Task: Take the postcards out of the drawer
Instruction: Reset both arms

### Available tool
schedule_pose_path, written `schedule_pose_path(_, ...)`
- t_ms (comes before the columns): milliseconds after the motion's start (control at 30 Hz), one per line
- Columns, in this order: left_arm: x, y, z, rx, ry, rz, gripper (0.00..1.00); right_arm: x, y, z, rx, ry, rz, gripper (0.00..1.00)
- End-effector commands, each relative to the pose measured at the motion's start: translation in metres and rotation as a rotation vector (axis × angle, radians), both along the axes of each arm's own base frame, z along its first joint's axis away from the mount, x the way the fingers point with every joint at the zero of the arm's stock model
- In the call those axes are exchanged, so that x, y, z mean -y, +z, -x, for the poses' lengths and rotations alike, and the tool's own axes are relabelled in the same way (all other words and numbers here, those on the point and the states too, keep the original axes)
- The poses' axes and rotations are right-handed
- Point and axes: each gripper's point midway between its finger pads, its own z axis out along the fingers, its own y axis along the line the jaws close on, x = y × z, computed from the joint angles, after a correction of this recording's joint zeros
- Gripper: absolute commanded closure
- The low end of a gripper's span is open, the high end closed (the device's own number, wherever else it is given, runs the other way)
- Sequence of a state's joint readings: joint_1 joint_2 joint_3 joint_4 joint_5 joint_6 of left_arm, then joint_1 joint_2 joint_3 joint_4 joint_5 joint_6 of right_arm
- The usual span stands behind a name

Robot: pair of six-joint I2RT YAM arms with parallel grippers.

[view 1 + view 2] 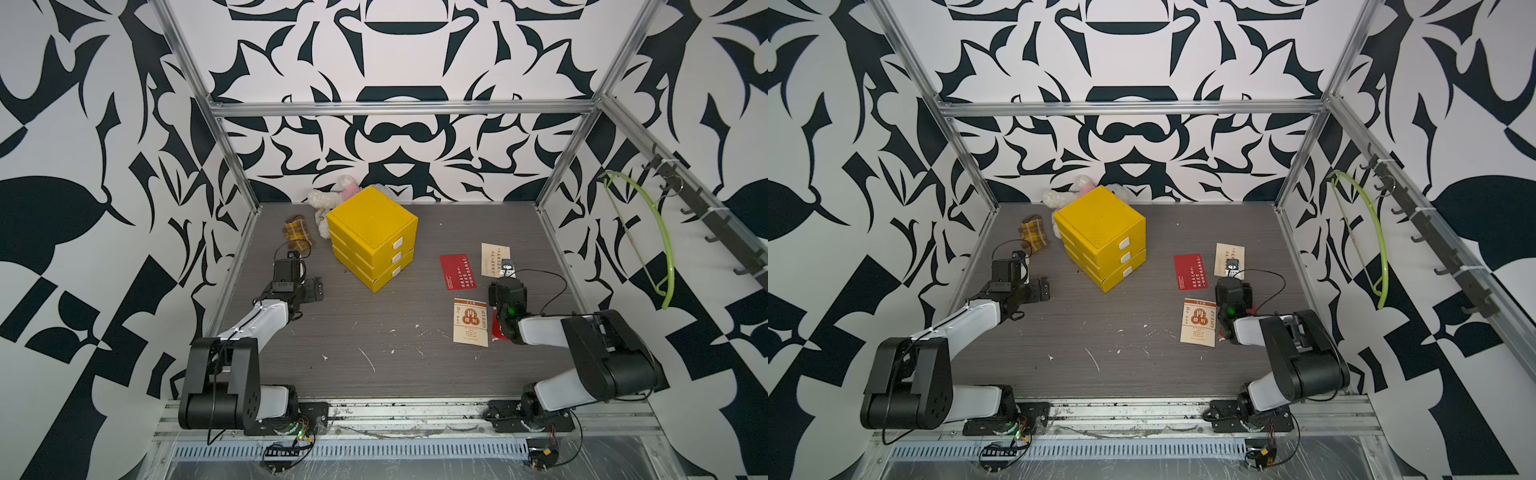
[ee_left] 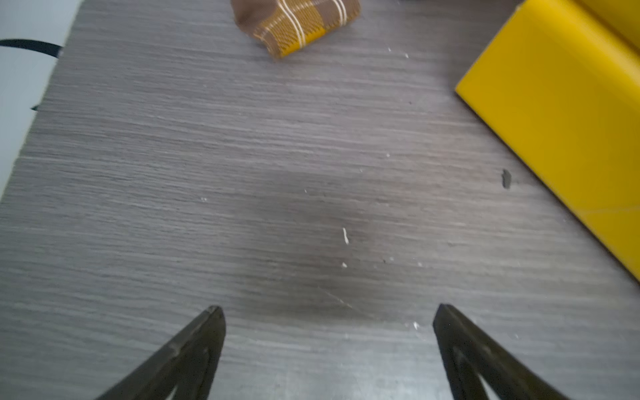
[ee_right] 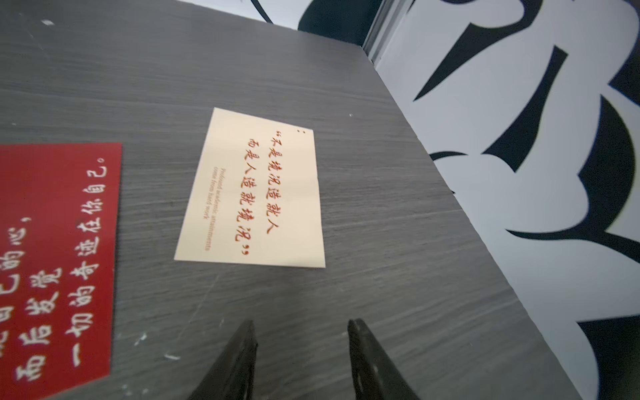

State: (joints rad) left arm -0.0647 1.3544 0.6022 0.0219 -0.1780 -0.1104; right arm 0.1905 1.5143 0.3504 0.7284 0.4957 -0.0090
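Checking the scene: all four postcards [image 1: 1190,272] are found outside the drawer unit [image 1: 372,237], laid flat on the right half of the desk [image 1: 374,365]. The yellow drawer unit is set toward the back of the desk, turned corner-on. Its three drawers are seen pushed in, with the white tabs facing front-right.

Card positions:
- The red card [image 1: 456,271], with white writing, is placed between the drawer unit and the cream text card and is clear of both.
- The cream text card [image 1: 494,258] is placed nearest the right wall. Its red script is seen face up in the right wrist view.
- The cream emblem card [image 1: 470,322] is placed nearer the front, with the orange-brown round emblem face up.
- The second red card [image 1: 496,332] is mostly hidden under the right arm. Only a strip just beside the emblem card is seen.

Right tool [image 3: 301,325]: the jaws are parted and nothing is gripped, and bare desk is seen through the gap. In the wrist view the tips are held just short of the cream text card's near edge. In a top view the tool overlaps that end of the card. Contact with the desk cannot be told.

Left tool [image 2: 329,311]: the jaws are spread wide and nothing is gripped. It is held over bare desk to the left of the drawer unit.

A plaid cloth [image 2: 298,27] is seen beyond the left tool, toward the back-left corner and apart from the drawer unit. A plush toy [image 1: 332,195] is seen behind the drawer unit, by the back wall.
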Motion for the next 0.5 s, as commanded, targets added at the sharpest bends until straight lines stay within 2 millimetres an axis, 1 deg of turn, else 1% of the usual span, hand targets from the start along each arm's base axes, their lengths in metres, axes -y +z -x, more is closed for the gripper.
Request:
schedule_pose_path(0, -0.012, 0.009, -0.015, 0.129, 0.096, -0.032, 0.01, -0.008, 0.037, -0.017, 0.178, 0.046, -0.039, 0.53)
schedule_pose_path(33, -0.013, 0.012, -0.015, 0.142, 0.103, -0.045, 0.01, -0.007, 0.035, -0.016, 0.186, 0.053, -0.042, 0.53)
schedule_pose_path(100, -0.007, 0.023, -0.021, 0.243, 0.062, -0.074, 0.01, -0.006, 0.026, -0.02, 0.178, 0.07, -0.061, 0.53)
schedule_pose_path(133, -0.004, 0.029, -0.024, 0.302, 0.047, -0.084, 0.01, -0.007, 0.025, -0.023, 0.173, 0.078, -0.062, 0.53)
schedule_pose_path(200, -0.005, 0.036, -0.028, 0.368, 0.056, -0.087, 0.01, -0.004, 0.022, -0.022, 0.146, 0.072, -0.104, 0.54)
schedule_pose_path(233, -0.004, 0.04, -0.031, 0.399, 0.056, -0.092, 0.01, -0.003, 0.022, -0.023, 0.15, 0.072, -0.09, 0.54)
schedule_pose_path(267, -0.004, 0.042, -0.033, 0.416, 0.049, -0.104, 0.01, -0.003, 0.021, -0.023, 0.148, 0.073, -0.092, 0.5)
schedule_pose_path(300, -0.005, 0.041, -0.034, 0.428, 0.04, -0.122, 0.01, -0.003, 0.021, -0.023, 0.138, 0.073, -0.102, 0.29)
schedule_pose_path(333, -0.009, 0.036, -0.035, 0.441, 0.065, -0.124, 0.01, -0.002, 0.021, -0.023, 0.141, 0.07, -0.095, 0.05)
schedule_pose_path(367, -0.01, 0.029, -0.038, 0.453, 0.068, -0.11, 0.01, -0.002, 0.021, -0.023, 0.143, 0.07, -0.094, 0.0)
schedule_pose_path(400, -0.01, 0.025, -0.04, 0.473, 0.07, -0.113, 0.01, -0.003, 0.02, -0.023, 0.137, 0.071, -0.1, 0.0)
schedule_pose_path(433, -0.015, 0.023, -0.037, 0.497, 0.09, -0.103, 0.01, -0.002, 0.021, -0.023, 0.14, 0.071, -0.099, 0.0)
schedule_pose_path(467, -0.014, 0.025, -0.038, 0.505, 0.083, -0.101, 0.01, -0.002, 0.021, -0.023, 0.14, 0.071, -0.097, 0.0)
